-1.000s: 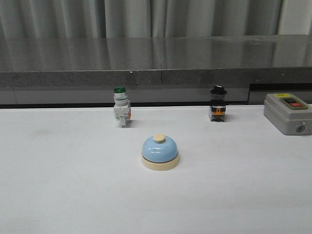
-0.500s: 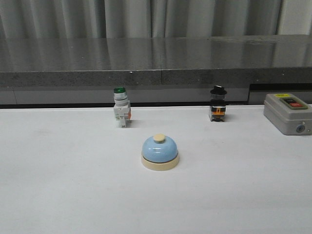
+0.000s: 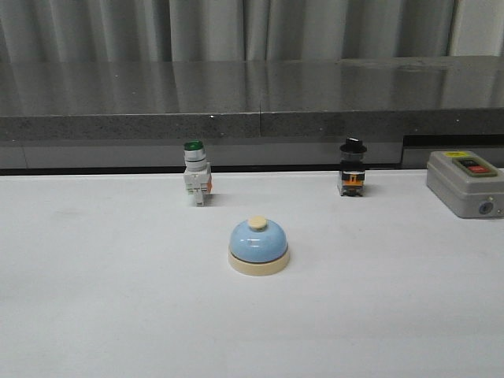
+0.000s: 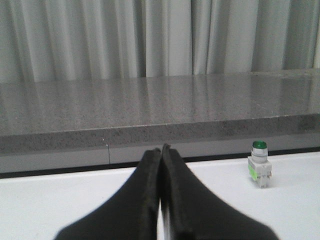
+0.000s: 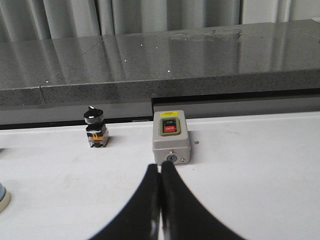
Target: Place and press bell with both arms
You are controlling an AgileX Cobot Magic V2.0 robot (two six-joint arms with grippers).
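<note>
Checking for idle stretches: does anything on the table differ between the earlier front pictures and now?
Nothing visibly changed. The bell sits at the same spot, untouched, with the green switch, black switch and grey box where they were. No arm enters the front view.

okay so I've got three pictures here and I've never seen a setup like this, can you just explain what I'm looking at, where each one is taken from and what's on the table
This is a two-armed robot at a white table. One picture looks forward over the table; the other two come from cameras on its wrists. The black wedges there are the left tool and right tool, both shut and holding nothing. On the table: a light-blue bell, a green-capped switch, a black-knobbed switch and a grey box with on and off buttons.
</note>
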